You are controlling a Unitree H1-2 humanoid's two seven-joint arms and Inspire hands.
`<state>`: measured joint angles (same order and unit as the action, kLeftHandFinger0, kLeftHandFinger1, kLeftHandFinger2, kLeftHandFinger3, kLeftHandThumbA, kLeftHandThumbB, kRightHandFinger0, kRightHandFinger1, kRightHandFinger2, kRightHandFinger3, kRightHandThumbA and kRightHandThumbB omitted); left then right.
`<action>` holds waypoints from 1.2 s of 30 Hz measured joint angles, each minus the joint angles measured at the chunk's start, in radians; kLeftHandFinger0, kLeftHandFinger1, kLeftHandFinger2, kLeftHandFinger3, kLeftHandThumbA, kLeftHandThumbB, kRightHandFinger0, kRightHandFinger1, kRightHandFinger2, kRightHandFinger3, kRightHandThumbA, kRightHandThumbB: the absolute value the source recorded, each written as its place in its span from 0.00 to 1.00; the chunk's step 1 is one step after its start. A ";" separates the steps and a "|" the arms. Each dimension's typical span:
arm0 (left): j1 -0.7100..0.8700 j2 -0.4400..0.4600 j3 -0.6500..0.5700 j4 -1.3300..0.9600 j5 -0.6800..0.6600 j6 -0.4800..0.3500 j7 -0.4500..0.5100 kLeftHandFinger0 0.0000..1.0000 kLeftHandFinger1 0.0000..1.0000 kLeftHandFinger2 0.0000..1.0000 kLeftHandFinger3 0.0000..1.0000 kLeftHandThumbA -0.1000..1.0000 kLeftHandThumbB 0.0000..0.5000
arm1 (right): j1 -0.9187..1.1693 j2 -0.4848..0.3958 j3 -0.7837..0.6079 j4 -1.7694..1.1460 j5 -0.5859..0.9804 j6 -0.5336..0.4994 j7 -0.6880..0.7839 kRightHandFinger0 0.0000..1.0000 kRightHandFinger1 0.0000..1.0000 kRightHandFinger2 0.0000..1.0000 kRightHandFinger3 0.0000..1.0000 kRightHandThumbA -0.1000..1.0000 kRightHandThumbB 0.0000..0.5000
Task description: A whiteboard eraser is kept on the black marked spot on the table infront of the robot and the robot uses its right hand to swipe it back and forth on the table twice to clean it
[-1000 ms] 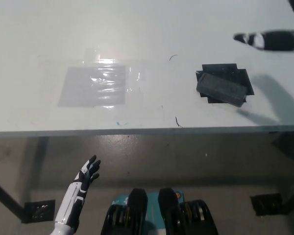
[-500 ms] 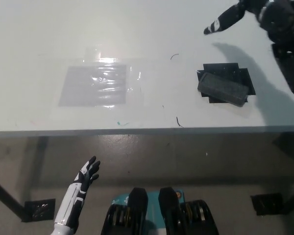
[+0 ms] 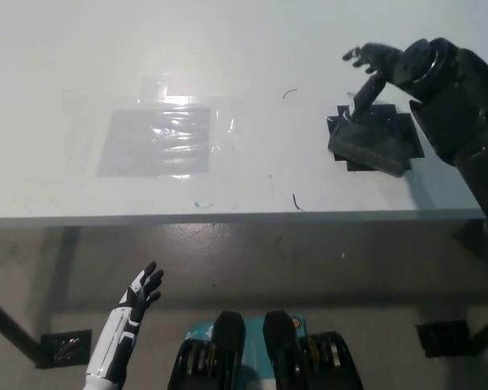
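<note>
No brand, label or readable writing shows anywhere; the only marks on the white table [image 3: 252, 32] are a few short dark scribbles, one near the upper middle of the frame and one close to the table's front edge. The whiteboard eraser [image 3: 369, 147], dark grey and oblong, lies at the right of the frame on the black marked spot [image 3: 397, 125], set at a slant so that it covers much of the patch and its lower right end reaches the patch's edge. My right hand [image 3: 380, 67] is at the upper right of the frame, my black arm reaching in from the right edge; it is just above the eraser's upper left end, with fingers apart and holding nothing, one finger pointing down toward the eraser. I cannot tell whether that fingertip touches it. At the left middle of the frame a clear, shiny plastic sheet [image 3: 156, 140] lies flat on the table, catching glare. My left hand [image 3: 138, 292] rests at the lower left of the frame, below the table's front edge, fingers spread and empty.
</note>
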<state>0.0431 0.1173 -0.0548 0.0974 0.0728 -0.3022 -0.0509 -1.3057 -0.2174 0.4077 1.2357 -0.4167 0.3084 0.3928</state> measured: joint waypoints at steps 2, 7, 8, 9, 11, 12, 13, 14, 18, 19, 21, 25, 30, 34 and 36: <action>0.006 0.000 0.000 -0.002 0.002 0.000 0.000 1.00 1.00 1.00 1.00 1.00 0.87 | 0.000 0.004 0.006 0.033 0.000 -0.003 0.000 1.00 1.00 1.00 1.00 1.00 0.55; 0.011 0.001 -0.001 -0.004 0.004 0.000 0.000 1.00 1.00 1.00 1.00 1.00 0.85 | -0.013 0.005 0.025 0.095 -0.001 -0.019 0.032 1.00 1.00 1.00 1.00 1.00 0.64; 0.011 0.001 -0.001 -0.004 0.004 0.000 0.000 1.00 1.00 1.00 1.00 1.00 0.86 | -0.024 0.005 0.024 0.109 0.001 -0.019 0.049 1.00 1.00 1.00 1.00 1.00 0.65; 0.010 0.002 -0.001 -0.004 0.004 0.000 0.000 1.00 1.00 1.00 1.00 1.00 0.86 | -0.032 0.005 0.024 0.116 0.001 -0.018 0.058 1.00 1.00 1.00 1.00 1.00 0.65; 0.008 0.001 -0.002 -0.004 0.004 0.000 0.000 1.00 1.00 1.00 1.00 1.00 0.83 | -0.062 0.004 0.030 0.132 0.000 -0.019 0.082 1.00 1.00 1.00 1.00 1.00 0.56; 0.008 0.001 -0.002 -0.004 0.004 0.000 0.000 1.00 1.00 1.00 1.00 1.00 0.82 | -0.069 0.004 0.032 0.132 0.000 -0.020 0.087 1.00 1.00 1.00 1.00 1.00 0.56; 0.007 0.001 -0.003 -0.004 0.004 0.000 0.000 1.00 1.00 1.00 1.00 1.00 0.80 | -0.087 0.004 0.034 0.132 0.000 -0.021 0.100 1.00 1.00 1.00 1.00 1.00 0.60; 0.007 0.001 -0.003 -0.004 0.005 0.000 0.000 1.00 1.00 1.00 1.00 1.00 0.81 | -0.103 0.004 0.036 0.132 -0.001 -0.022 0.108 1.00 1.00 1.00 1.00 1.00 0.62; 0.009 0.002 -0.003 -0.004 0.009 0.000 0.000 1.00 1.00 1.00 1.00 1.00 0.79 | -0.132 0.006 0.066 0.133 -0.007 -0.023 0.124 1.00 1.00 1.00 1.00 1.00 0.62; 0.009 0.002 -0.003 -0.004 0.010 0.000 0.000 1.00 1.00 1.00 1.00 1.00 0.81 | -0.134 0.007 0.070 0.134 -0.009 -0.023 0.126 1.00 1.00 1.00 1.00 1.00 0.62; 0.010 0.003 -0.003 -0.004 0.016 0.000 0.000 1.00 1.00 1.00 1.00 1.00 0.79 | -0.136 0.010 0.085 0.139 -0.014 -0.023 0.135 1.00 1.00 1.00 1.00 1.00 0.64; 0.010 0.005 -0.003 -0.004 0.020 0.000 0.000 1.00 1.00 1.00 1.00 1.00 0.79 | -0.134 0.014 0.092 0.154 -0.018 -0.024 0.148 1.00 1.00 1.00 1.00 1.00 0.51; 0.010 0.005 -0.003 -0.004 0.020 0.000 0.000 1.00 1.00 1.00 1.00 1.00 0.81 | -0.131 0.014 0.103 0.160 -0.023 -0.032 0.158 1.00 1.00 1.00 1.00 1.00 0.60; 0.010 0.005 -0.003 -0.004 0.021 0.000 0.000 1.00 1.00 1.00 1.00 1.00 0.82 | -0.121 0.016 0.123 0.164 -0.038 -0.030 0.157 1.00 1.00 1.00 1.00 1.00 0.62; 0.010 0.005 -0.003 -0.004 0.021 0.000 0.000 1.00 1.00 1.00 1.00 1.00 0.81 | -0.115 0.016 0.128 0.167 -0.043 -0.030 0.155 1.00 1.00 1.00 1.00 1.00 0.55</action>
<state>0.0533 0.1222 -0.0575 0.0930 0.0934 -0.3026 -0.0509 -1.4206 -0.2017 0.5354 1.4023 -0.4595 0.2787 0.5480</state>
